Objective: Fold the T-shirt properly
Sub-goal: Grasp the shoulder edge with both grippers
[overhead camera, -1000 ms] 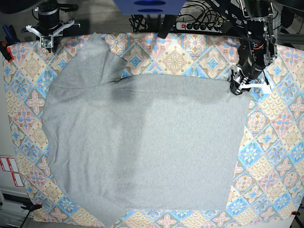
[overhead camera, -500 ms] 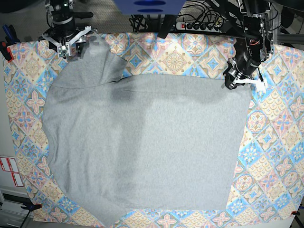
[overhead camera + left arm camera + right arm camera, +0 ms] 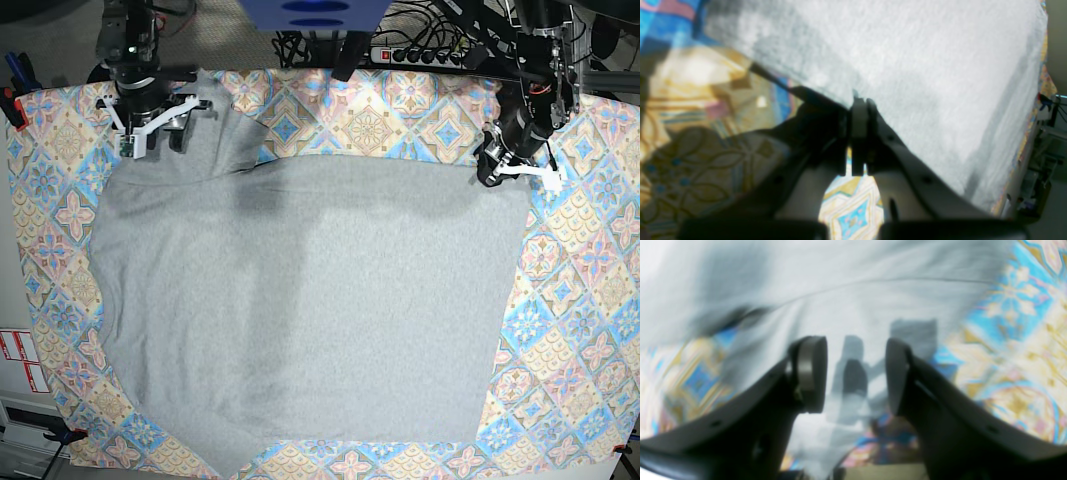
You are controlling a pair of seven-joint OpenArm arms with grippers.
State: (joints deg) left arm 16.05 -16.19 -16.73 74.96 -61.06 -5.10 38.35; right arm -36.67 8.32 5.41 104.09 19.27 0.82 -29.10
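Since a moment ago the right gripper [image 3: 152, 127] has dropped, fingers spread, over the T-shirt [image 3: 310, 300] sleeve on the tile-patterned cloth [image 3: 590, 300], while the left gripper [image 3: 500, 168] has pinched shut on the opposite far corner.

- T-shirt [image 3: 300, 300]: soft matt heather-grey knit, finely textured.
- Cloth [image 3: 590, 300] beneath: smooth, matt printed tile pattern.
- Right fingers [image 3: 810, 373]: dark matt plastic, grey pads.
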